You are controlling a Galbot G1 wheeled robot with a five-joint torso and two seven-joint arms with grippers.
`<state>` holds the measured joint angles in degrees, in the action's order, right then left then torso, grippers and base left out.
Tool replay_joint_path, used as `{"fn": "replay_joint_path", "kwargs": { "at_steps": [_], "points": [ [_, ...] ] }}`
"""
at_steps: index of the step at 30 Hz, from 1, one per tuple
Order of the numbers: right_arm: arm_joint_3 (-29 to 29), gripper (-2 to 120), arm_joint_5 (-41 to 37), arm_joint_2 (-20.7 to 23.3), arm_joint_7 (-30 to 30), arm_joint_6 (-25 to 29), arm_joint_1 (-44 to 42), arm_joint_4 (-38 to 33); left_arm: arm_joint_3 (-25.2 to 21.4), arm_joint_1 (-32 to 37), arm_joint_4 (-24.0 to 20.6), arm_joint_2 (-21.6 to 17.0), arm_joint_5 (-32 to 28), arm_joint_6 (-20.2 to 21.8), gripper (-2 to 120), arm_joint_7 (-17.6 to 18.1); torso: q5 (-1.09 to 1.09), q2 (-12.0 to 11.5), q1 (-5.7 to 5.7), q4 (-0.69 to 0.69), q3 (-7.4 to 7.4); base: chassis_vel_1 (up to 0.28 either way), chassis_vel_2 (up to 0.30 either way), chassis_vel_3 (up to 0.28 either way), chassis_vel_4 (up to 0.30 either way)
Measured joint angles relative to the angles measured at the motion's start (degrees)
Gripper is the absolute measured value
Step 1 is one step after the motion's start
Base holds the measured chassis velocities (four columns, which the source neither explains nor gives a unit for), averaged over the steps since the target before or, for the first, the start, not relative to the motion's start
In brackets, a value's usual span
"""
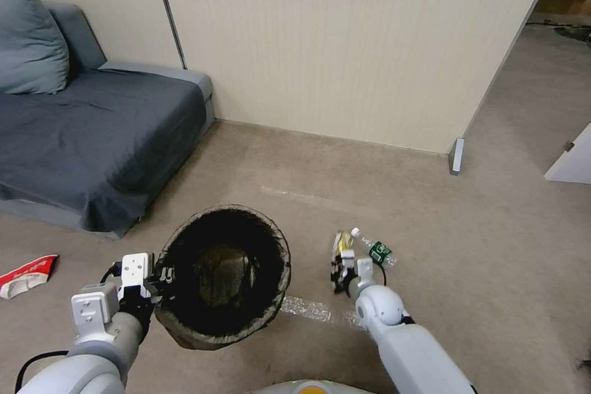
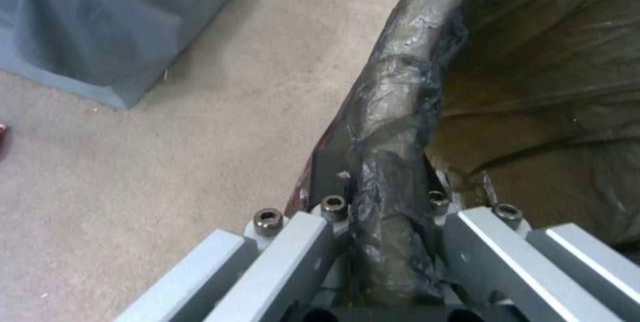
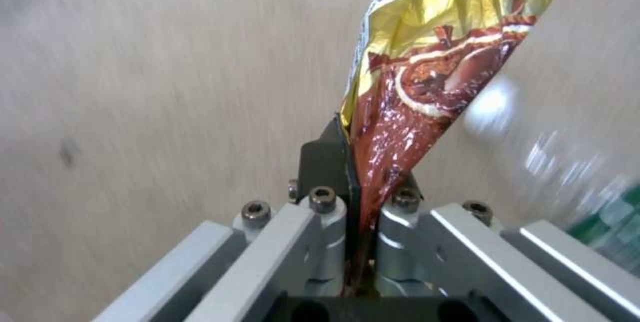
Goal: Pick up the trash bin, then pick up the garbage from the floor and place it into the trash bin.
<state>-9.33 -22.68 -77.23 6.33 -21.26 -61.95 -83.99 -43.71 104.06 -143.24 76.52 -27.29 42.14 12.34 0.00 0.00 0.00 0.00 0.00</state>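
The trash bin (image 1: 225, 274) with its dark bag liner hangs tilted at lower centre, held by its left rim. My left gripper (image 1: 159, 277) is shut on that lined rim (image 2: 393, 172). To the right, my right gripper (image 1: 340, 271) is shut on a yellow and brown snack wrapper (image 3: 433, 67), low over the floor. The wrapper (image 1: 342, 244) sticks out beyond the fingers. A small clear bottle with a green label (image 1: 375, 249) lies on the carpet just right of it. A red-white wrapper (image 1: 28, 274) lies on the floor at far left.
A grey sofa (image 1: 92, 129) with a cushion fills the left side, its corner close to the bin. A beige wall panel (image 1: 345, 43) stands behind. Strips of clear tape (image 1: 308, 309) mark the carpet. Open carpet extends to the right toward a doorway.
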Motion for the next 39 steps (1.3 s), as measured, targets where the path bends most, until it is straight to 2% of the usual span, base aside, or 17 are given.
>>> {"fn": "replay_joint_path", "kwargs": {
  "at_steps": [4,7,10,11,14,15,19,20,24,25,28,34,35,39],
  "points": [
    [-0.6,0,-4.0,2.9,1.0,-2.5,-0.2,-12.9,0.1,-0.2,0.0,-0.5,0.0,0.0,2,0.1,-0.01,0.0,0.0,0.01,0.0,0.0,0.0,0.0,0.0],
    [-0.7,0,-5.3,3.8,1.2,-3.4,-0.1,-16.7,0.2,-0.2,0.0,-0.7,0.0,0.0,2,0.1,0.0,0.0,0.0,0.0,0.0,0.0,0.0,0.0,0.0],
    [-0.9,0,-10.3,7.7,1.4,-6.6,1.1,-27.0,0.4,-0.6,0.0,-1.4,0.0,0.0,2,0.2,0.01,0.0,0.0,0.0,0.0,0.0,0.0,0.0,0.0],
    [-0.9,0,-10.3,7.7,1.4,-6.6,1.1,-27.0,0.4,-0.6,0.0,-1.4,0.0,0.0,2,0.2,0.01,0.0,0.0,0.0,0.0,0.0,0.0,0.0,0.0],
    [0.1,0,-17.3,12.7,0.1,-8.3,2.2,-35.7,1.0,-1.2,0.0,-2.9,-0.1,0.0,2,0.3,0.0,0.0,0.0,0.0,0.0,0.0,0.0,0.0,0.0],
    [0.1,0,-17.3,12.7,0.1,-8.3,2.2,-35.7,1.0,-1.2,0.0,-2.9,-0.1,0.0,2,0.3,0.0,0.0,0.0,0.0,0.0,0.0,0.0,0.0,0.0],
    [4.0,0,-24.6,16.3,-2.4,-9.2,4.5,-42.4,1.4,-1.8,0.0,-4.4,-0.2,0.0,2,0.2,0.0,0.0,0.0,-0.01,0.0,0.0,0.0,0.0,0.0],
    [4.0,0,-24.6,16.3,-2.4,-9.2,4.5,-42.4,1.4,-1.8,0.0,-4.4,-0.2,0.0,2,0.2,0.0,0.0,0.0,-0.01,0.0,0.0,0.0,0.0,0.0],
    [11.2,0,-27.1,14.8,-2.3,-9.7,8.9,-44.2,1.8,-2.1,0.0,-4.8,-0.2,0.0,2,0.2,0.0,0.0,0.0,0.01,0.0,0.0,0.0,0.0,0.0],
    [11.2,0,-27.1,14.8,-2.3,-9.7,8.9,-44.2,1.8,-2.1,0.0,-4.8,-0.2,0.0,2,0.2,0.0,0.0,0.0,0.01,0.0,0.0,0.0,0.0,0.0],
    [18.8,0,-28.4,12.3,-0.7,-10.1,12.3,-44.2,2.0,-2.3,0.0,-5.4,-0.2,0.0,2,0.5,-0.01,0.0,0.0,0.02,0.0,0.0,0.0,0.0,0.0],
    [24.8,0,-29.6,12.6,0.9,-10.9,13.2,-44.8,2.0,-2.2,0.0,-6.5,-0.4,0.0,2,1.2,-0.01,0.0,0.0,0.0,0.0,0.0,0.0,0.0,0.0],
    [27.9,0,-29.8,13.4,1.9,-11.3,13.0,-45.1,2.0,-2.1,0.0,-7.1,-0.5,0.0,2,1.2,0.0,0.0,0.0,0.0,0.0,0.0,0.0,0.0,0.0],
    [30.0,0,-28.9,13.5,2.7,-11.6,12.4,-44.7,2.1,-2.1,0.0,-7.2,-0.5,0.0,2,1.2,0.0,0.0,0.0,0.0,0.0,0.0,0.0,0.0,0.0]
  ]
}}
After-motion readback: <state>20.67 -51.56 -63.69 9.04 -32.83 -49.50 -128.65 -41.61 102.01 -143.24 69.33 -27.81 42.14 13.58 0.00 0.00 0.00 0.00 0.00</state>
